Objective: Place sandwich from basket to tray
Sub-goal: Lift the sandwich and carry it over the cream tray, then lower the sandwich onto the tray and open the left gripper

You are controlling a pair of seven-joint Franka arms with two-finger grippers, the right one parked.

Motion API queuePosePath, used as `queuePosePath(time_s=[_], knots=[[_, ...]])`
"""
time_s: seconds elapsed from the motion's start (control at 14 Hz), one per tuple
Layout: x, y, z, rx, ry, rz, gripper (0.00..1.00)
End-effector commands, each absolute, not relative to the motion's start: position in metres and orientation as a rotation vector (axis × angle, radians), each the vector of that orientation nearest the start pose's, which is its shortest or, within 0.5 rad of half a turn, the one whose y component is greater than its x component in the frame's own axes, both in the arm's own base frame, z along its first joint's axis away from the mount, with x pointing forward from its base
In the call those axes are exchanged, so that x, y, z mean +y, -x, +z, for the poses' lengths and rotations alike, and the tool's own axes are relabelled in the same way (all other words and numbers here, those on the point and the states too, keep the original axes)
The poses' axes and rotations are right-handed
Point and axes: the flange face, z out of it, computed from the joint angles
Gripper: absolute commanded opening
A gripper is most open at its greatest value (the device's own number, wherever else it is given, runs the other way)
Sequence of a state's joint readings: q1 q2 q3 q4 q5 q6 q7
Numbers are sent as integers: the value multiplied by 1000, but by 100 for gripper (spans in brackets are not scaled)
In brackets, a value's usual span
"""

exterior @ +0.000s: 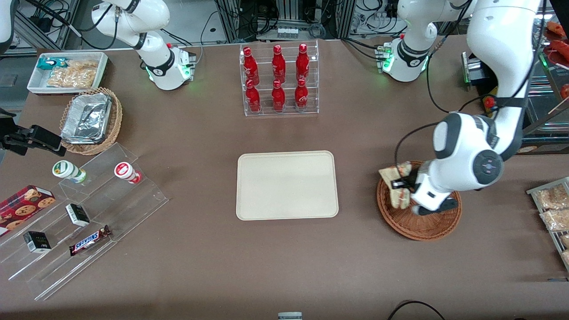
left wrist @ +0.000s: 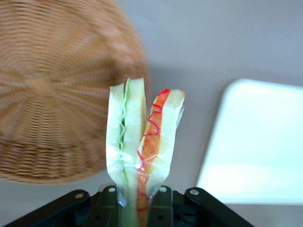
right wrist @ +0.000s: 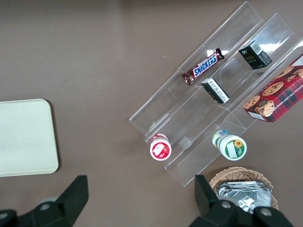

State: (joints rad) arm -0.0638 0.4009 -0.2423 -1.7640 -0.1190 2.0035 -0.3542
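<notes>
My left gripper [exterior: 403,183] is shut on the sandwich [exterior: 397,183], a wrapped wedge with green and red filling edges, and holds it lifted above the edge of the reddish-brown wicker basket [exterior: 422,226]. In the left wrist view the sandwich [left wrist: 142,142] stands up between the two black fingers [left wrist: 162,205], with the basket [left wrist: 52,94] beneath and beside it. The cream tray [exterior: 286,185] lies flat at the table's middle, apart from the basket; its corner also shows in the left wrist view [left wrist: 255,142].
A clear rack of red bottles [exterior: 279,79] stands farther from the front camera than the tray. Bagged snacks [exterior: 553,209] lie at the working arm's end. A foil-tray basket [exterior: 89,120], a white bin [exterior: 66,73] and acrylic steps with snacks [exterior: 84,213] lie toward the parked arm's end.
</notes>
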Motion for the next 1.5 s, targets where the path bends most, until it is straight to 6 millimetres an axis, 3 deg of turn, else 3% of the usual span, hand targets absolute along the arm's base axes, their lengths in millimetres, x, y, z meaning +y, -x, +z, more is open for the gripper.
queuePosePath(time_s=[0.0,0.21,0.43,0.71,0.86,1.0,1.07,1.14,1.21,1.36,1.43], knots=[[-254,-596,316,37,3196,341,9],[-328,-562,283,154,3157,415,9],[-399,-551,263,58,3152,415,9],[-461,-544,236,-97,3111,346,14],[-491,-530,217,-149,3085,319,14],[-499,-533,215,-168,3092,311,15],[-498,-534,215,-171,3093,309,30],[-498,-536,218,-176,3097,302,56],[-498,-538,222,-180,3102,289,68],[-482,-562,242,-234,3107,226,98],[-476,-571,255,-257,3114,188,100]])
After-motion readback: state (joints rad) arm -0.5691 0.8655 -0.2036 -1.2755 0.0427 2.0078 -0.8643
